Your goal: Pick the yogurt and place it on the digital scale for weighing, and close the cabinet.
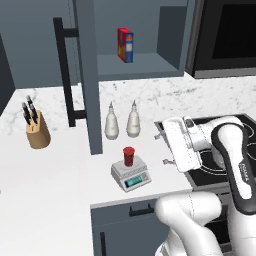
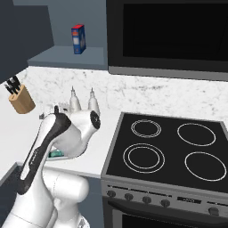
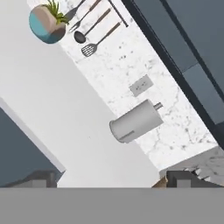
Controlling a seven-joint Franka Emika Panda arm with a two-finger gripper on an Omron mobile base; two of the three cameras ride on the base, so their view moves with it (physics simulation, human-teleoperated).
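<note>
Left base view is showing the yogurt (image 1: 128, 155) sitting on the digital scale (image 1: 131, 174), the claw (image 1: 163, 148) spreading wide and empty, and the cabinet (image 1: 88, 75) door still needing closing.

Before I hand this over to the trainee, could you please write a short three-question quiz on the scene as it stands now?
1. True or false: the yogurt stands on the digital scale.
2. The cabinet door is: A) shut B) swung open C) missing.
3. Fill in: the red-and-blue box stands on the cabinet's ____.

Key: 1 true, the red cup sits upright on the top plate. 2 B, the door stands edge-on with its black handle facing left. 3 shelf. The closing step is not yet done.
</note>
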